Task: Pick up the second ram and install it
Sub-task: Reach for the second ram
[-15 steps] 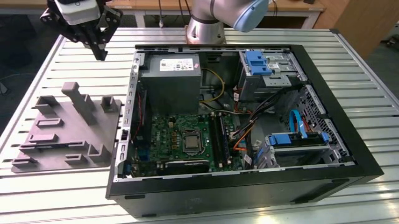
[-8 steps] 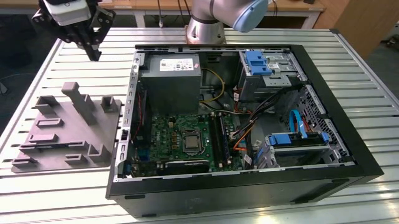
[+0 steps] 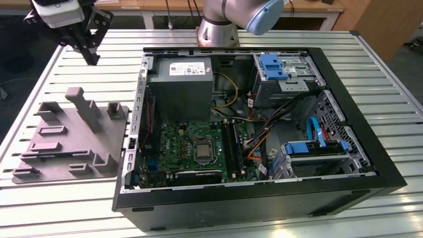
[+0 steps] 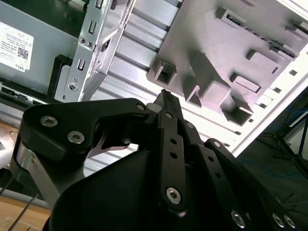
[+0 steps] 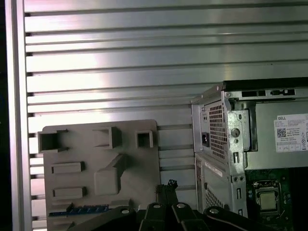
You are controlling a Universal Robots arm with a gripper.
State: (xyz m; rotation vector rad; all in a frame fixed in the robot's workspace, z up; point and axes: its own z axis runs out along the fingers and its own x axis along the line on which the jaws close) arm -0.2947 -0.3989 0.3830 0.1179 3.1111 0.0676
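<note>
Here's the claw (image 3: 92,60), hanging high over the far left corner of the slatted desk (image 3: 79,208), fingers pinched together and gripping nothing at all. Both wrist views back that up: the tips meet at a point with bare air around them.

Now, the prize. The second ram (image 5: 79,210) sits in the grey tray (image 3: 66,141), a thin dark strip with a bluish edge, lying in a long slot at the tray's near end. It hasn't been lifted, and the claw is well apart from it.

The relation that matters: in the exterior view the tray lies at about 6 o'clock from the claw, and the stick's slot looks to be a touch past that, toward 7. Judging by that slot, the stick's long axis runs close to 9-to-3, so the fingers would have to close across its thin faces.

Off at 3 o'clock from the tray stands the open computer case (image 3: 264,198). Its memory slots (image 3: 233,144) lie just beside the processor socket (image 3: 201,150) on the 3 o'clock side, running roughly 12-to-6, crosswise to the stick as it lies.
</note>
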